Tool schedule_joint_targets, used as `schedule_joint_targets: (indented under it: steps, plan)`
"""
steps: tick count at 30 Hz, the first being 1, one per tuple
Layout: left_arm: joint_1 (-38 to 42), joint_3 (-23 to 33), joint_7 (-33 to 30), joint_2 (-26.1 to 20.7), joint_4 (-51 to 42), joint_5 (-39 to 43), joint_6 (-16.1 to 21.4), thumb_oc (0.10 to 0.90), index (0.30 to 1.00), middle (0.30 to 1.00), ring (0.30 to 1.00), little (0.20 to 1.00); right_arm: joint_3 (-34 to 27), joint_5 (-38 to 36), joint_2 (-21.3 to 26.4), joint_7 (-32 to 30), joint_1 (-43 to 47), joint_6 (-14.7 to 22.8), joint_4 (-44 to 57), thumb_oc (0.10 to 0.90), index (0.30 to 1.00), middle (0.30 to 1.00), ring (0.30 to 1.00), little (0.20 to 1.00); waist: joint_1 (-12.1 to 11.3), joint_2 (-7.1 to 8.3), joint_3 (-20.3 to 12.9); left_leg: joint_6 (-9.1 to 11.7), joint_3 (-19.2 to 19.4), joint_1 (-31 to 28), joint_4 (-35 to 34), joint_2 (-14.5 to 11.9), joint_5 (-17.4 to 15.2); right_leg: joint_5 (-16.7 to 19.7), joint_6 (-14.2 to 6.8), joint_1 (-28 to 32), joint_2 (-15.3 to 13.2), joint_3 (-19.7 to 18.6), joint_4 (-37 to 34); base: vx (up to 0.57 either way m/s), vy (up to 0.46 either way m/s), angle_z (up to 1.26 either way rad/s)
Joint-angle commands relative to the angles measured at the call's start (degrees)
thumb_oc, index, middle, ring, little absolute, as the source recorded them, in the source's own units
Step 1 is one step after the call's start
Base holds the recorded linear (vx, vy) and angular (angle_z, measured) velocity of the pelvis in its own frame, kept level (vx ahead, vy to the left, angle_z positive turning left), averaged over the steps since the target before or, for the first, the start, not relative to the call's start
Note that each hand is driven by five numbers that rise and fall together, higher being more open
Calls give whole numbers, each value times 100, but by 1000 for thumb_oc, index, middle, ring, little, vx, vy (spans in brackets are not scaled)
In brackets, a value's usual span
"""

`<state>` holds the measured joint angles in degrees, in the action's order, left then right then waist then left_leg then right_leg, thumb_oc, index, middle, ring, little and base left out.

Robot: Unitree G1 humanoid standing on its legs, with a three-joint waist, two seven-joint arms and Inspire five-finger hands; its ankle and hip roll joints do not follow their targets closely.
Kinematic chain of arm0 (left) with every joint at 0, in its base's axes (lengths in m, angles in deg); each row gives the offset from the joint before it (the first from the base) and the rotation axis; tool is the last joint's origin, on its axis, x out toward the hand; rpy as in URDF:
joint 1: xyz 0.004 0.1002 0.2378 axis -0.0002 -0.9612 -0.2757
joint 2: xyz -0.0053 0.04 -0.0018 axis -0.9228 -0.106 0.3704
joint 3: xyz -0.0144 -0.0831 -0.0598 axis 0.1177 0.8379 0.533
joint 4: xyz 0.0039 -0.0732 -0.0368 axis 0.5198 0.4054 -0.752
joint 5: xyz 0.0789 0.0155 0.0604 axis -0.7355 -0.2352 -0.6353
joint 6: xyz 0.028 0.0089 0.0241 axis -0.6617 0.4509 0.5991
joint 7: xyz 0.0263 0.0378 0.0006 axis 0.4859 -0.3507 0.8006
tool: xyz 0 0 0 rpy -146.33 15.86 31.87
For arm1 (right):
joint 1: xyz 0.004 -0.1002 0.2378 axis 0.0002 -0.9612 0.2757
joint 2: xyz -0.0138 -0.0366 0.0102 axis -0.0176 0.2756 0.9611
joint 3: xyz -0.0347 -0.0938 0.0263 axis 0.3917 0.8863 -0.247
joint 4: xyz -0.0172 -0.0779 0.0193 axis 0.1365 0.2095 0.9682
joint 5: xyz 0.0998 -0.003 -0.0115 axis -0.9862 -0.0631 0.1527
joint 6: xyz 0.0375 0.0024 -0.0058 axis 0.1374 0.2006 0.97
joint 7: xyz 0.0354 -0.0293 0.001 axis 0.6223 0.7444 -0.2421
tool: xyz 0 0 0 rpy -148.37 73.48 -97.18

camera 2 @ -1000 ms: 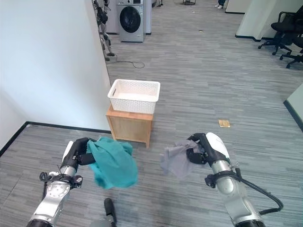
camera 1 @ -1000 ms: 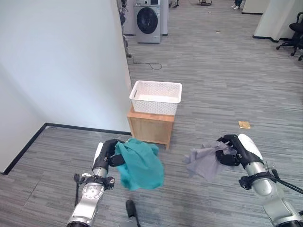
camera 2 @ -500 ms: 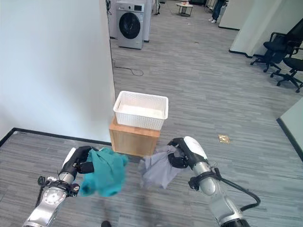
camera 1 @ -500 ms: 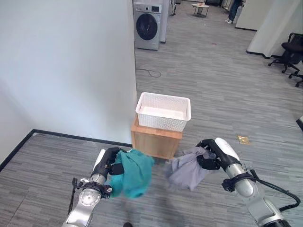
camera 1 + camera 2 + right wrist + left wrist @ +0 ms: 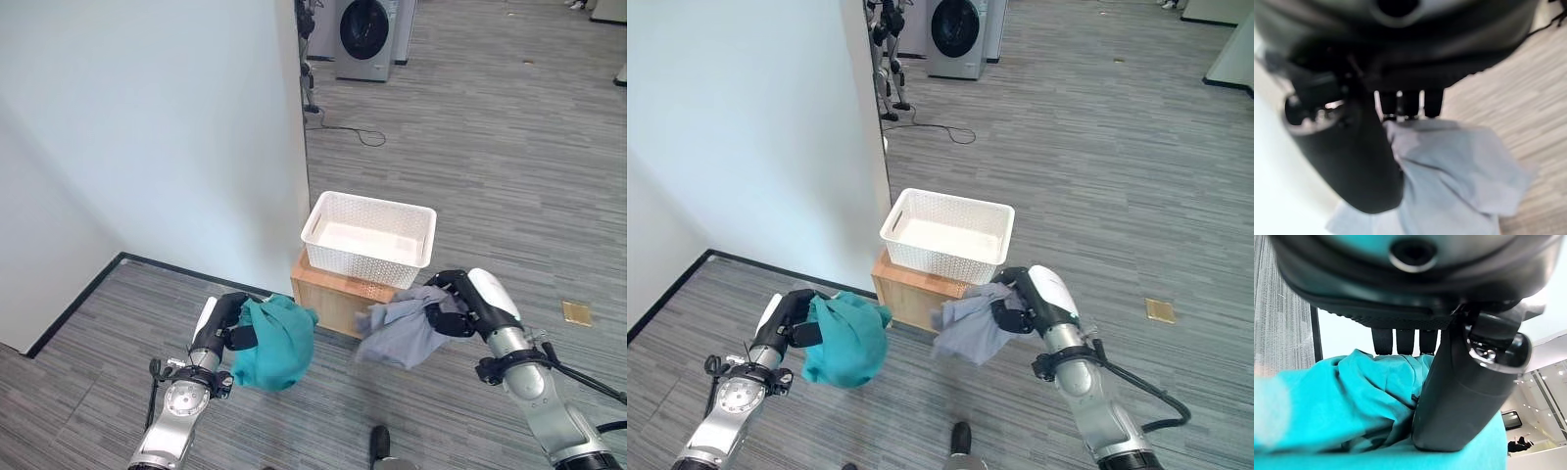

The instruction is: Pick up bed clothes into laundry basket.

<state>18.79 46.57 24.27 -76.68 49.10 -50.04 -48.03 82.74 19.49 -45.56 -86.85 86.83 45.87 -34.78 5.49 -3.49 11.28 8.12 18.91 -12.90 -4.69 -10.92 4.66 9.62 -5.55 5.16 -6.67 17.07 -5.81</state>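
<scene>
Before us, a laundry basket (image 5: 370, 244) sits on a wooden cabinet (image 5: 333, 299) against the corner of a wall (image 5: 147, 127). Our left hand (image 5: 227, 325) holds one cloth (image 5: 272, 343) left of the cabinet; our right hand (image 5: 453, 311) holds another cloth (image 5: 404, 333) just right of it. A washing machine (image 5: 369, 34) stands far behind.

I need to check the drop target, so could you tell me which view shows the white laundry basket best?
The left eye view: the white laundry basket sits whole on the wooden cabinet, its inside visible. The right eye view shows it equally whole; the grey cloth hangs just before it.
</scene>
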Motion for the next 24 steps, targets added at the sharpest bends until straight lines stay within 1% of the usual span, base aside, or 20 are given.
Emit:
schedule_joint_targets:
  steps: [1, 2, 3, 4, 5, 6, 7, 8, 9, 10, 11, 13, 15, 16, 18, 19, 20, 22, 23, 24]
  plan:
    - [608, 255, -49, -381, -901, 265, 761, 400, 300, 300, 300, 300, -467, -150, 225, -444, 958, 610, 976, 400, 300, 300, 300, 300, -141, 186, -153, 28, 228, 538, 2562, -269, -598, -886, -129, -173, -477, -47, 82, 289, -535, 22]
    - [608, 224, -64, -345, -940, 265, 764, 400, 300, 300, 300, 300, -471, -184, 253, -436, 965, 617, 1017, 400, 300, 300, 300, 300, -138, 183, -113, 57, 186, 692, 3118, -462, -436, -1024, 6, -8, -391, -3, 81, 282, -490, 15]
    - [623, 198, -76, -314, -1005, 277, 767, 400, 300, 300, 300, 300, -480, -236, 300, -434, 1015, 632, 1074, 400, 300, 300, 300, 300, -165, 212, -66, 105, 188, 822, 3622, -570, -234, -1147, 121, 146, -325, 14, 81, 134, -213, 5]
    - [626, 198, -76, -313, -1007, 277, 765, 400, 300, 300, 300, 300, -485, -239, 302, -432, 1016, 631, 1076, 400, 300, 300, 300, 300, -156, 189, -52, 121, 159, 846, 3677, -609, -252, -1154, 134, 156, -293, 26, 81, 262, -288, -8]
    - [758, 102, -183, -247, -1071, 277, 793, 400, 300, 300, 300, 300, -517, -296, 409, -468, 1055, 625, 1165, 400, 300, 300, 300, 300, -159, 295, 28, 102, 385, 1134, 4039, -739, -186, -1305, 211, 398, -246, 22, 81, 179, -177, -16]
    - [767, 97, -186, -247, -1066, 276, 794, 400, 300, 300, 300, 300, -525, -297, 409, -466, 1053, 622, 1169, 400, 300, 300, 300, 300, -165, 293, 35, 101, 386, 1134, 4050, -743, -194, -1307, 211, 401, -245, 20, 81, 256, -194, -4]
    - [846, 61, -220, -204, -1067, 317, 799, 400, 300, 300, 300, 300, -538, -323, 439, -471, 1048, 628, 1204, 400, 300, 300, 300, 300, -141, 314, 29, 88, 539, 1228, 3813, -774, -253, -1324, 189, 449, -256, 19, 81, 280, 7, 4]
    - [1095, -94, -307, -93, -1059, 363, 804, 400, 300, 300, 300, 300, -541, -370, 549, -497, 1065, 655, 1255, 400, 300, 300, 300, 300, -100, 268, -27, 136, 656, 1268, 2778, -615, -523, -1464, 38, 546, -232, -69, 81, 288, 15, 3]
    - [1123, -110, -318, -72, -1035, 358, 812, 400, 300, 300, 300, 300, -552, -375, 569, -499, 1064, 658, 1251, 400, 300, 300, 300, 300, -122, 288, -23, 107, 706, 1194, 2645, -532, -479, -1457, 15, 548, -288, -80, 81, 205, 85, 0]
    - [1244, -185, -357, -44, -1027, 362, 809, 400, 300, 300, 300, 300, -538, -387, 665, -509, 1089, 674, 1240, 400, 300, 300, 300, 300, -115, 226, -12, 43, 816, 1312, 1889, -465, -246, -1384, -37, 514, -255, -30, 81, 84, 123, 1]
    - [1369, -298, -381, 25, -984, 367, 822, 400, 300, 300, 300, 300, -524, -402, 806, -522, 1129, 691, 1223, 400, 300, 300, 300, 300, -149, 148, -46, 81, 779, 1231, 828, -298, 205, -1403, -121, 540, -265, -14, 81, 160, 144, 13]
    - [1571, -485, -430, 80, -982, 360, 832, 400, 300, 300, 300, 300, -448, -358, 1091, -567, 1381, 669, 1139, 400, 300, 300, 300, 300, -229, 93, -10, 246, 525, 1720, -26, -286, 580, -1571, -169, 837, -234, 2, 81, 325, 70, 34]
    - [1608, -570, -410, 96, -1023, 420, 855, 400, 300, 300, 300, 300, -325, -382, 1217, -586, 1653, 675, 1123, 400, 300, 300, 300, 300, -252, 43, -31, 277, 453, 1708, -6, -175, 656, -1650, -158, 947, -128, -84, 81, 313, 25, 8]
    - [1619, -622, -413, 94, -1040, 425, 862, 400, 300, 300, 300, 300, -241, -397, 1298, -611, 1841, 669, 1095, 400, 300, 300, 300, 300, -283, -10, -43, 264, 501, 1629, 43, -163, 739, -1681, -134, 978, -76, -181, 81, 268, 50, -32]
    - [1619, -678, -420, 95, -1048, 448, 858, 400, 300, 300, 300, 300, -151, -425, 1342, -641, 2008, 659, 1056, 400, 300, 300, 300, 300, -311, -20, -58, 251, 579, 1587, 174, -178, 768, -1735, -106, 1050, -67, -221, 81, 167, 36, -69]
    - [1605, -721, -400, 91, -1047, 488, 841, 400, 300, 300, 300, 300, -58, -454, 1383, -649, 2180, 634, 993, 400, 300, 300, 300, 300, -332, -7, -93, 219, 690, 1553, 296, -201, 731, -1749, -87, 1115, -66, -260, 81, 280, 81, -92]
    - [1550, -777, -353, 53, -1031, 508, 814, 400, 300, 300, 300, 300, 66, -477, 1514, -641, 2429, 594, 887, 400, 300, 300, 300, 300, -385, 47, -193, 151, 748, 1428, 203, -175, 716, -1799, -122, 1214, -101, -285, 81, 291, 82, -69]
    - [1530, -790, -325, 28, -1006, 540, 800, 400, 300, 300, 300, 300, 225, -454, 1592, -644, 2647, 572, 821, 400, 300, 300, 300, 300, -419, 82, -260, 117, 782, 1376, 102, -127, 719, -1832, -144, 1224, -125, -320, 81, 264, 104, -42]
    - [1570, -868, -319, 9, -900, 571, 763, 400, 300, 300, 300, 300, 379, -371, 1709, -607, 2877, 472, 701, 400, 300, 300, 300, 300, -464, 210, -382, 41, 838, 1331, 78, -46, 662, -1858, -174, 1285, -151, -305, 81, 248, 96, -31]
    - [1573, -861, -320, 12, -895, 572, 765, 400, 300, 300, 300, 300, 400, -372, 1710, -612, 2903, 475, 685, 400, 300, 300, 300, 300, -458, 212, -379, 39, 842, 1329, 78, -40, 659, -1860, -178, 1285, -158, -306, 81, 355, 113, -24]
